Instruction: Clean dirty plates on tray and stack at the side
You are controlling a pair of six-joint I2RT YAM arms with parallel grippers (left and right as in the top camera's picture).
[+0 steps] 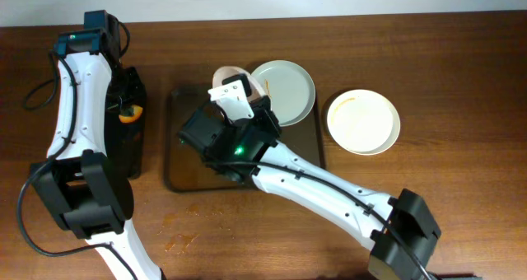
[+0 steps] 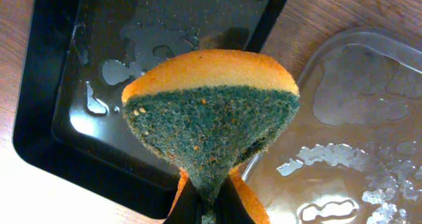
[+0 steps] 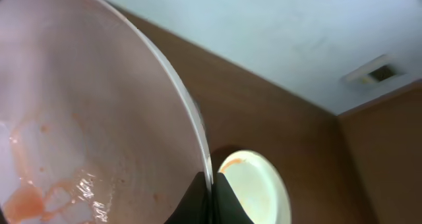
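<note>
"Since the right gripper [image 3: 211, 188] has the plate [image 3: 99, 118] nipped by its rim between nearly closed fingers, tilted up above the tray [image 1: 300, 140] in the upper middle of the overhead view, how will it handle?"

"Stiff and fairly light, I'd guess, but glossy — so slippery. Orange-red sauce streaks show at the lower left of the right wrist view, which makes that face greasy too. A thin rim pinch gives little purchase, so I'd judge it could swing or slip if pressed hard."

"So where should the scrubbing push go?"

"Close to the held edge, not out on the far side. The sponge [image 2: 211, 118] is soft, with its green scouring face toward the camera and orange foam behind. The left gripper [image 2: 210, 201] squeezes it tight at the bottom. It hangs above the small black tray [image 2: 30, 99], with the wet big tray at the right of that frame."

"And the other two?"

"A second plate [image 1: 286, 89] sits at the tray's upper right corner, partly past its rim, and has an orange streak near its left side. A third plate [image 1: 364, 121] lies flat on the table [image 1: 461, 66] just right of the tray, with a faint orange smear near its upper left edge. Both would likely break if dropped — take them by the rim and lift gently"
</note>
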